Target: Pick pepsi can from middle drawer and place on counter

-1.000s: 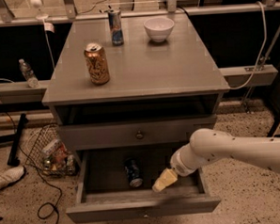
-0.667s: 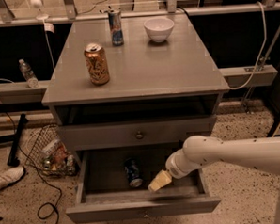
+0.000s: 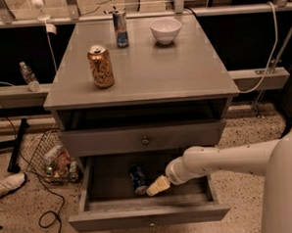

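Pepsi can [image 3: 138, 179] sits on the dark floor of the open middle drawer [image 3: 148, 215], with your gripper [image 3: 158, 185] just beside it (fully open). It's probably light, slick and easily dented, so take it mid-body, gently.

Grey rectangular tabletop [image 3: 153, 69], smooth, slight sheen. Three things stand on it, all upright, well apart from 6 o'clock edge. Gold-orange can [image 3: 100, 67] at 9 o'clock, near left edge. Slim blue-silver can [image 3: 121, 28] at 11 o'clock, by far edge. White bowl [image 3: 165, 30] at 1 o'clock, near slim can, not touching. Tool [image 3: 158, 185] off tabletop, down inside open drawer [image 3: 117, 219] below 6 o'clock edge.
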### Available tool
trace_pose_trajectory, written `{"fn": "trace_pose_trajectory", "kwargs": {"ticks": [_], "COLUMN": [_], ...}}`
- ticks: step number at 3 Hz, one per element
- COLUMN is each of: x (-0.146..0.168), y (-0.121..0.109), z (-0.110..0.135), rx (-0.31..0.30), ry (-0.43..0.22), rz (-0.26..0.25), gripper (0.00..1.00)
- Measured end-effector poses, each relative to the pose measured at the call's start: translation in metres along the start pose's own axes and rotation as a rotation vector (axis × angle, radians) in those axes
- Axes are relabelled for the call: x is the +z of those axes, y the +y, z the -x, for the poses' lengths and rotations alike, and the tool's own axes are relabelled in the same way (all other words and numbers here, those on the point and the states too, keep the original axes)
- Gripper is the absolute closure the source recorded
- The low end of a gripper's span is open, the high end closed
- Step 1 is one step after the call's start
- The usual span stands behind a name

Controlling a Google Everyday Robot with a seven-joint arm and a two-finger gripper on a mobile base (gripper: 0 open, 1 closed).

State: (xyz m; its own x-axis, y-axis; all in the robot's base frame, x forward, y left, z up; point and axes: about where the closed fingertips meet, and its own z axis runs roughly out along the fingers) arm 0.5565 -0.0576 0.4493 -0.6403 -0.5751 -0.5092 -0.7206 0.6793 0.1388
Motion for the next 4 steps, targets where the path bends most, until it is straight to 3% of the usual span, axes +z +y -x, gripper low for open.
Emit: {"fn": "trace_pose_trajectory", "kwargs": {"ticks": [1,2,4], "x": [0.009,0.024,0.052], "y": [0.003,0.022,0.037], "z": [0.007,0.02,0.029], "rx": [0.018,0.012,0.018], "ry": [-0.023,-0.034,-0.009], "rz": [-0.001,0.021,-0.014], "gripper": [0.0,0.0,0.0]}}
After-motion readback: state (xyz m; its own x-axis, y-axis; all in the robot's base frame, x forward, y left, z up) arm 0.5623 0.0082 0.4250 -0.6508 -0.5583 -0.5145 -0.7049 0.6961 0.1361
